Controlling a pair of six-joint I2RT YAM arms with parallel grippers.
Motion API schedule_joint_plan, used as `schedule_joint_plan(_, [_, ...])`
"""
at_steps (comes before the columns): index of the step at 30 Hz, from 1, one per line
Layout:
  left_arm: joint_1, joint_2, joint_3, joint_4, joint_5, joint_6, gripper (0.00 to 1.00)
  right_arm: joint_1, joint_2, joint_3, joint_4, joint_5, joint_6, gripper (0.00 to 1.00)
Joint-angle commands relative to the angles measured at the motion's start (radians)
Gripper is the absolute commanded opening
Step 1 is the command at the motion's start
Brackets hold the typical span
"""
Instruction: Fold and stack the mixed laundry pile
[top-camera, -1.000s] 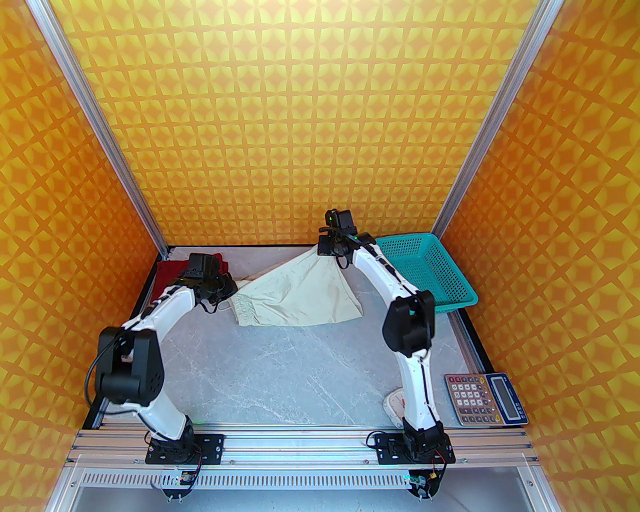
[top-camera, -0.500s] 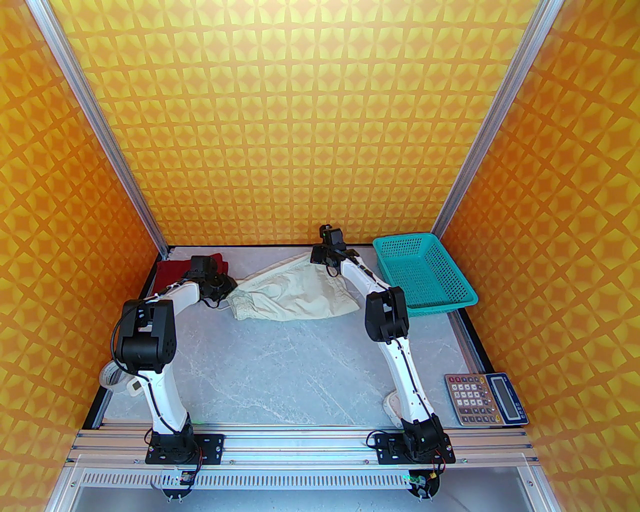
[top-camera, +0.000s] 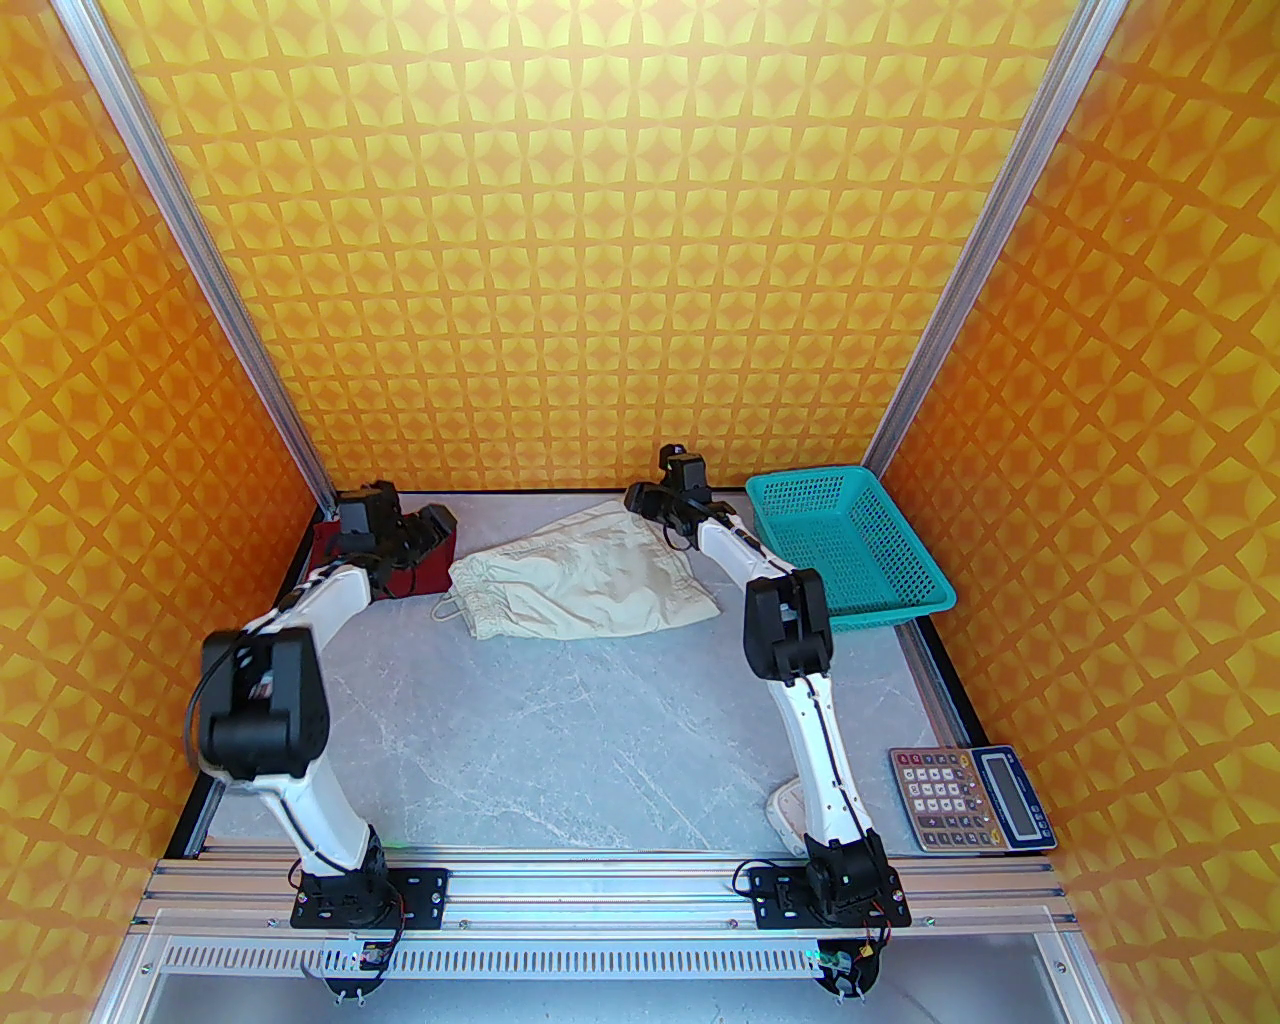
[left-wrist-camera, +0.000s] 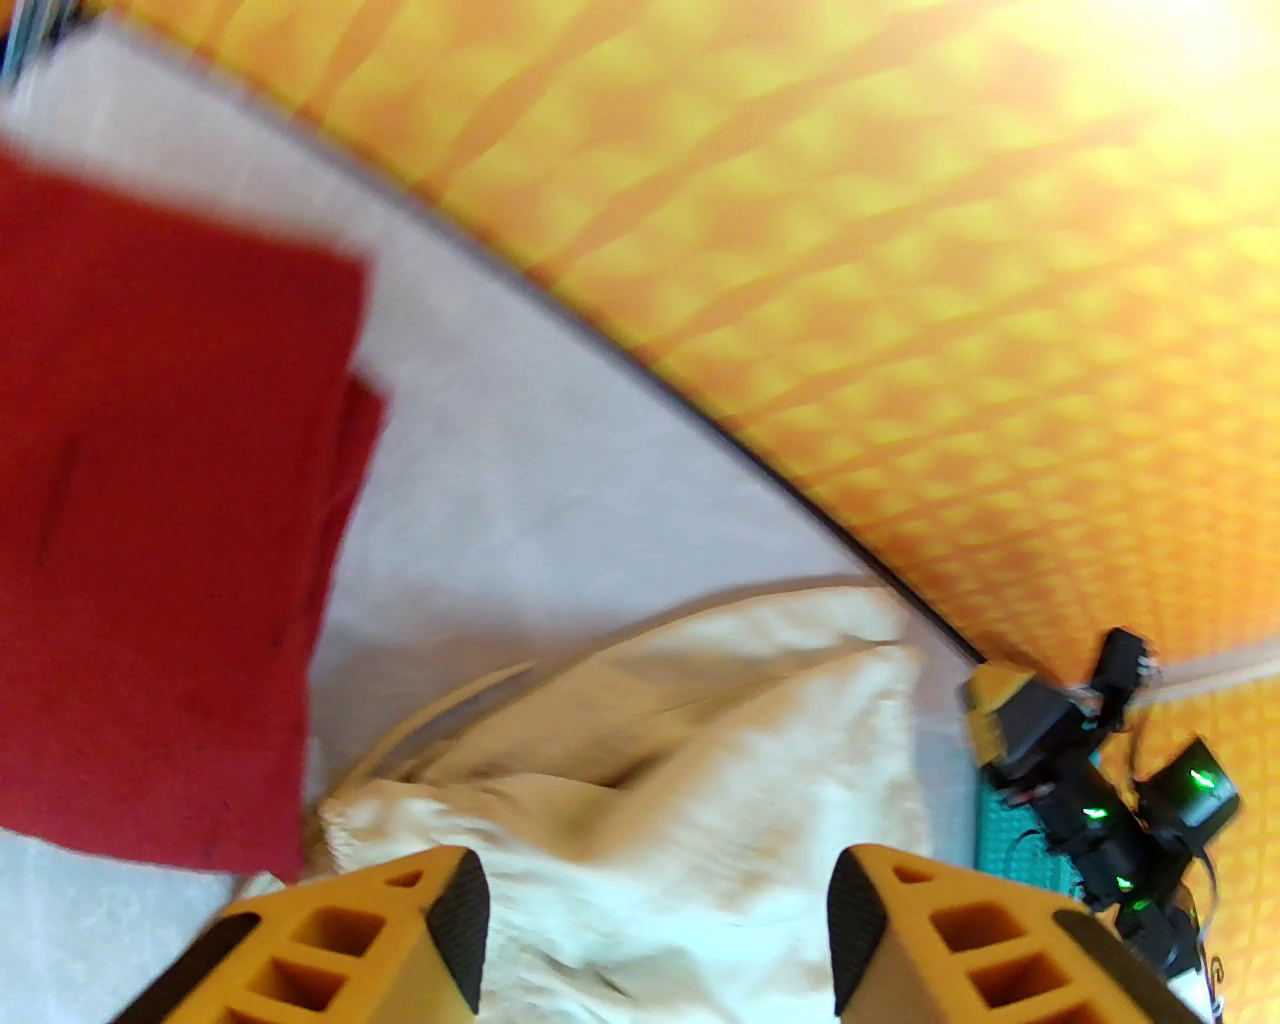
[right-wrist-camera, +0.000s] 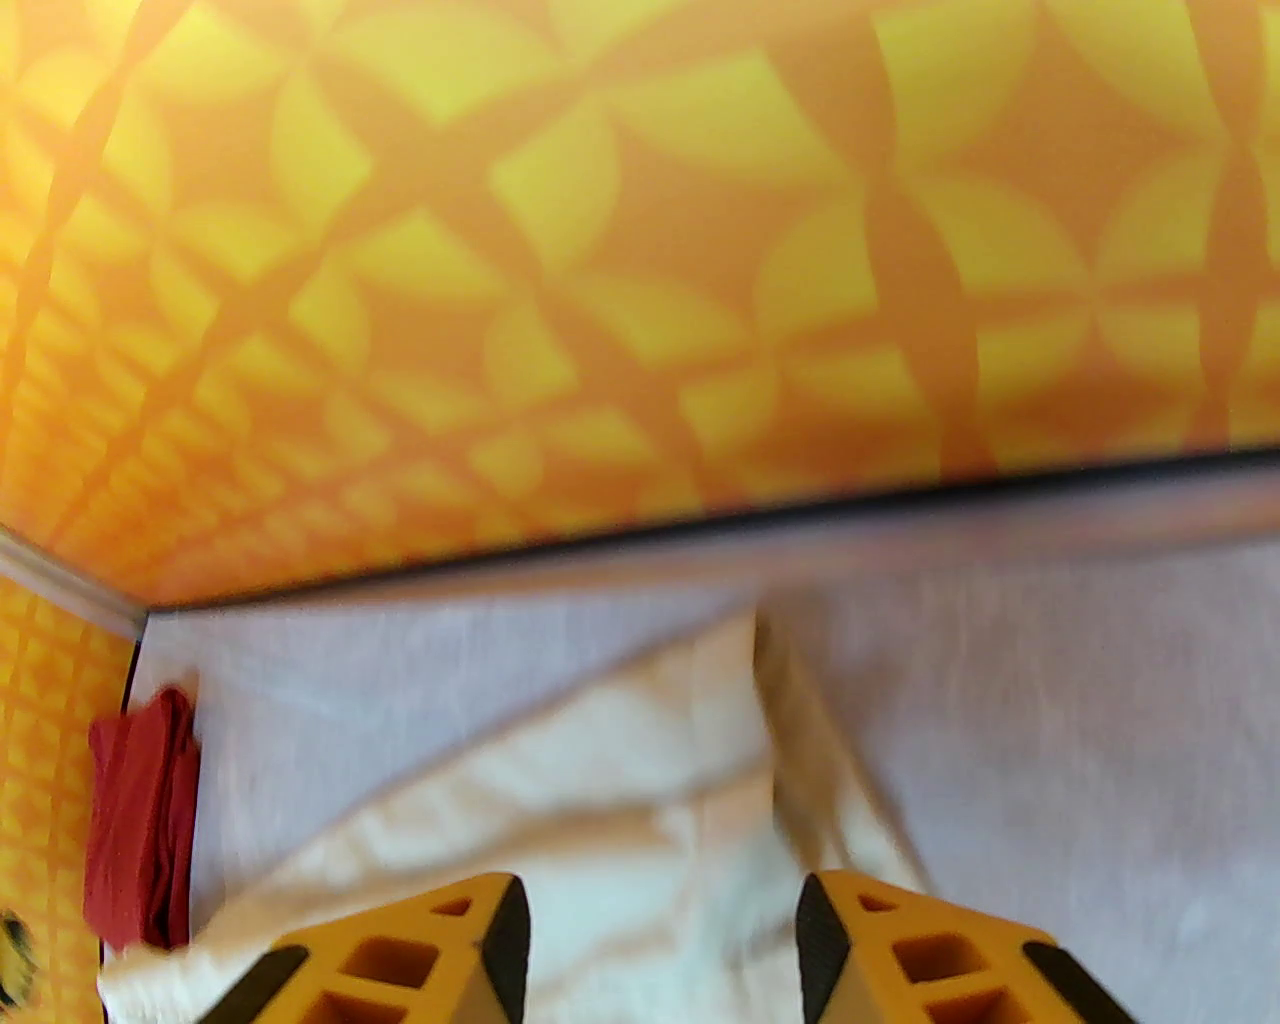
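The cream-beige shorts (top-camera: 585, 585) lie loose and rumpled on the table at the back middle, waistband and drawstring toward the left. The dark maroon shirt (top-camera: 435, 572) lies folded in the back left corner, partly hidden by my left arm. My left gripper (top-camera: 438, 525) hovers over the shirt's right edge, open and empty. In the left wrist view the open left gripper (left-wrist-camera: 655, 930) sits above the shorts (left-wrist-camera: 700, 720), with the shirt (left-wrist-camera: 170, 560) at left. My right gripper (top-camera: 640, 497) stands open by the shorts' far right corner. In the right wrist view it (right-wrist-camera: 660, 940) is empty above the shorts (right-wrist-camera: 620, 800).
A teal mesh basket (top-camera: 880, 600) stands at the back right, close to my right arm. A calculator (top-camera: 970, 800) lies on the table's front right corner, and a white object (top-camera: 785, 805) sits by the right arm's base. The back wall is just beyond both grippers.
Both grippers opened and let go of the shorts, which dropped from a stretched, lifted hold to lie rumpled. The left gripper drew back left over the shirt.
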Motion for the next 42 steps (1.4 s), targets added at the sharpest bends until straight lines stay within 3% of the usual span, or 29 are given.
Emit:
schedule_joint_plan(1, [-0.084,-0.088,-0.049,-0.132,-0.003,0.119,0.53,0.011,-0.200,-0.149,-0.024,-0.036,-0.043,0.48])
schedule_joint_plan(4, [-0.167,-0.062,-0.051,-0.178,-0.003,0.166,0.43,0.030,-0.286,-0.312,-0.034,0.006,-0.068,0.47])
schedule_joint_plan(6, [-0.198,-0.009,-0.055,-0.117,0.002,0.159,0.40,0.034,-0.280,-0.372,-0.008,-0.030,-0.046,0.45])
schedule_joint_plan(9, [-0.207,0.097,-0.036,-0.023,0.039,0.155,0.37,0.034,-0.230,-0.377,-0.028,-0.031,-0.023,0.41])
schedule_joint_plan(17, [-0.208,0.261,-0.047,-0.005,0.052,0.177,0.31,0.032,-0.193,-0.421,-0.168,0.048,0.054,0.39])
schedule_joint_plan(26, [-0.226,0.023,-0.354,-0.047,0.102,0.190,0.33,0.032,-0.463,-0.890,-0.140,0.084,0.083,0.34])
schedule_joint_plan(33, [-0.334,-0.304,-0.513,-0.188,0.105,0.178,0.40,0.039,-0.788,-1.269,-0.119,0.057,0.072,0.34])
schedule_joint_plan(38, [-0.333,-0.437,-0.427,-0.369,0.030,0.260,0.40,0.031,-0.942,-1.214,-0.261,0.145,-0.021,0.43])
schedule_joint_plan(42, [-0.294,-0.334,-0.298,-0.485,-0.005,0.377,0.46,-0.010,-0.943,-1.120,-0.267,0.198,-0.099,0.49])
